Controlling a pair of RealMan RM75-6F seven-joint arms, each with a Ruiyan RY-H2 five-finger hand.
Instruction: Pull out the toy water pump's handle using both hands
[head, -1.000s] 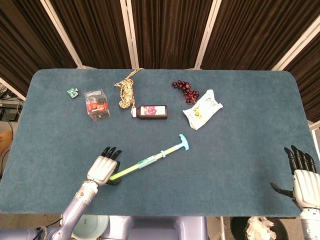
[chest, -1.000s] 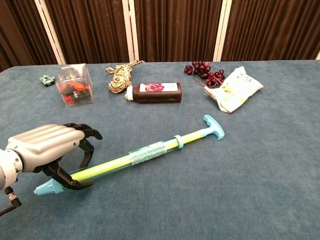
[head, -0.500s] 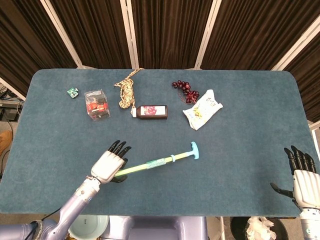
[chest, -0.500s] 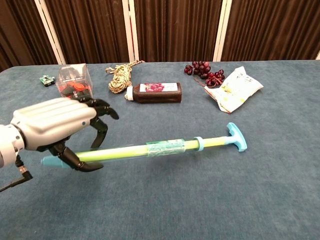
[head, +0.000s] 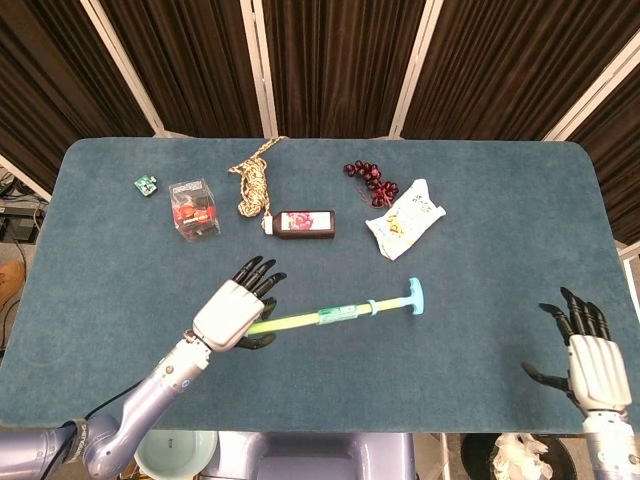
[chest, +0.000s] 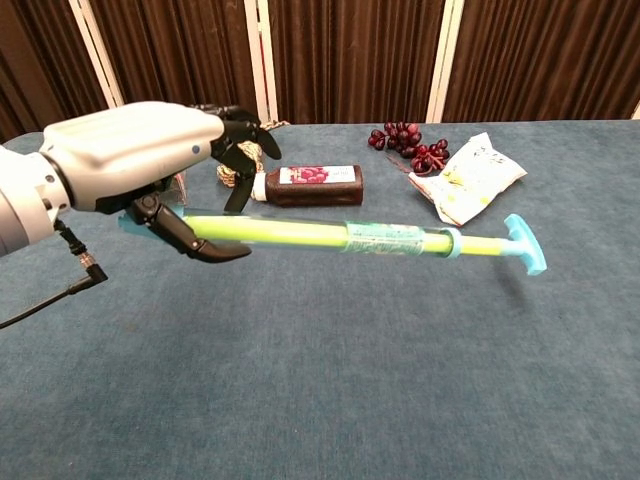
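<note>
The toy water pump (head: 335, 316) (chest: 330, 236) is a long yellow-green tube with a light blue T-handle (head: 415, 296) (chest: 524, 244) at its right end. My left hand (head: 236, 310) (chest: 150, 160) grips the tube's left end and holds the pump above the table, nearly level. My right hand (head: 585, 350) hovers at the table's front right corner with fingers spread and nothing in it. It is far from the handle and shows only in the head view.
Along the back of the blue table (head: 480, 230) lie a dark bottle (head: 303, 223), a coiled rope (head: 255, 182), a clear box of red parts (head: 193, 208), dark grapes (head: 371, 181), a white snack bag (head: 404, 220) and a small green item (head: 146, 185).
My left hand lifted the pump off the table and carried it to the right and up, levelling it. My right hand shifted slightly left, fingers still spread.
</note>
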